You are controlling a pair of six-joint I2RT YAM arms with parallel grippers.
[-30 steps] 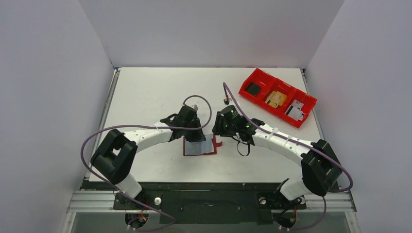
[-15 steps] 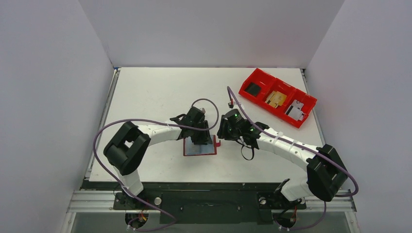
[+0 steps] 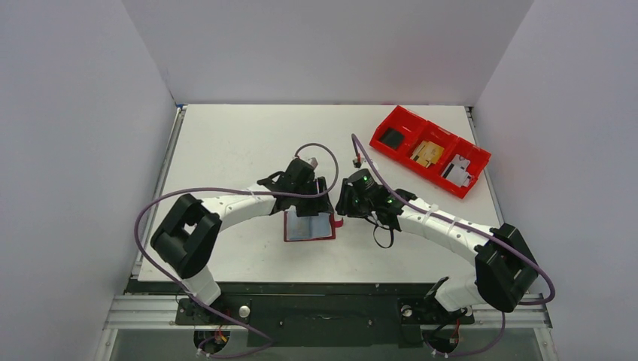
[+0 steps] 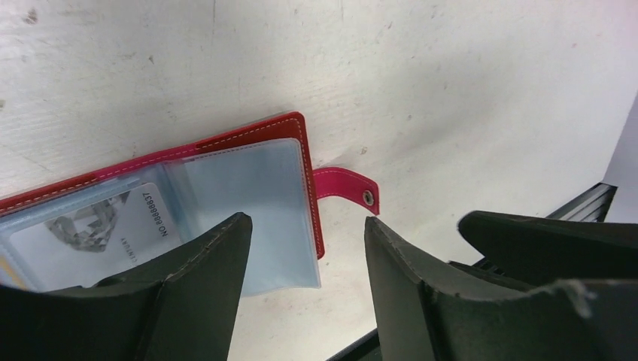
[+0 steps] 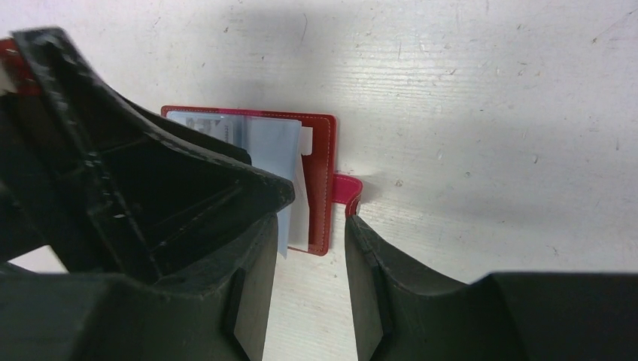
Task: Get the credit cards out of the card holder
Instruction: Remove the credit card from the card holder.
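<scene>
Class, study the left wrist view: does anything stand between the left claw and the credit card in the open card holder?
Yes: the credit card sits under a clear sleeve of the card holder. Nothing else blocks the open left claw.

enclosure, as seen from my station: white matte rectangular tabletop [image 3: 226, 143], flat, with fine scratches and small dark specks visible close up in my wrist views. plain pale grey back wall panel [image 3: 323, 45] stands upright along the far edge. matching pale grey left wall panel [image 3: 75, 150] and pale grey right wall panel [image 3: 572, 150] close both sides and meet the back panel at the corners. a thin silver metal strip [image 3: 167, 173] runs along the tabletop's left edge. a silver aluminium frame rail [image 3: 135, 312] crosses the near edge. light is even and diffuse, and shadows on the tabletop are soft. i cannot make out the dim grey surface below the rail.
</scene>
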